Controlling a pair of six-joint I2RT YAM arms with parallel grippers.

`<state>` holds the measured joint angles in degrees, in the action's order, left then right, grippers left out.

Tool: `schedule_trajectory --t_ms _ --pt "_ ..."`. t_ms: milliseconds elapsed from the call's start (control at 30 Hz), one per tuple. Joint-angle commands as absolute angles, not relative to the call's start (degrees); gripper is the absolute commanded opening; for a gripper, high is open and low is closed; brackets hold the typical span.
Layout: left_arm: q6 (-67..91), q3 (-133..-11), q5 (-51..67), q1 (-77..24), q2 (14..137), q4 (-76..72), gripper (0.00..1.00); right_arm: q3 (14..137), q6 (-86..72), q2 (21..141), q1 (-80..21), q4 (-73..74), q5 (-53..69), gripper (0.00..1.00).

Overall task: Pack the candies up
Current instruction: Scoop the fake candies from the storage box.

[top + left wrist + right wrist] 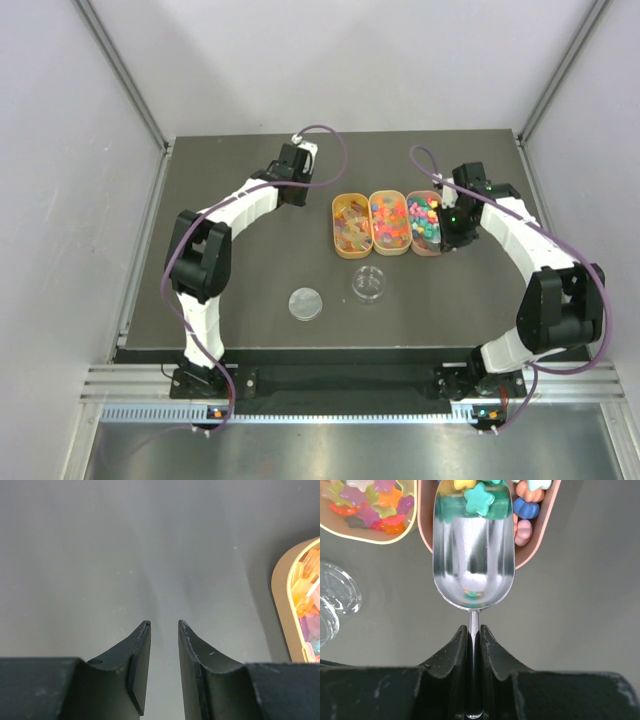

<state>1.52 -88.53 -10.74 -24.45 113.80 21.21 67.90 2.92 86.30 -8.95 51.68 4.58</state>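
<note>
a scoop [472,555] is clamped in the right gripper [474,628], its bowl among candies [479,499] in the right tray [542,537]; the left gripper [163,624] is seen parted, empty, left of that tray.

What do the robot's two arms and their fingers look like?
The left arm and the right arm share one design: white links between bulky black joints, with a purple cable running along each. The fingers are matte black, tapering to narrow tips, with scuffed edges.
</note>
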Motion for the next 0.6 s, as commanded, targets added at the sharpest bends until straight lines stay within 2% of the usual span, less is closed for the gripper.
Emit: schedule_trajectory --t_ms 0,567 --pt "1.49 -90.88 -9.93 -24.35 114.17 21.71 0.34 68.2 0.97 85.6 -9.76 51.33 7.03 0.0" --pt "3.43 -90.09 -10.02 -24.35 113.12 22.41 0.34 77.87 0.79 96.76 -9.76 51.24 7.03 0.0"
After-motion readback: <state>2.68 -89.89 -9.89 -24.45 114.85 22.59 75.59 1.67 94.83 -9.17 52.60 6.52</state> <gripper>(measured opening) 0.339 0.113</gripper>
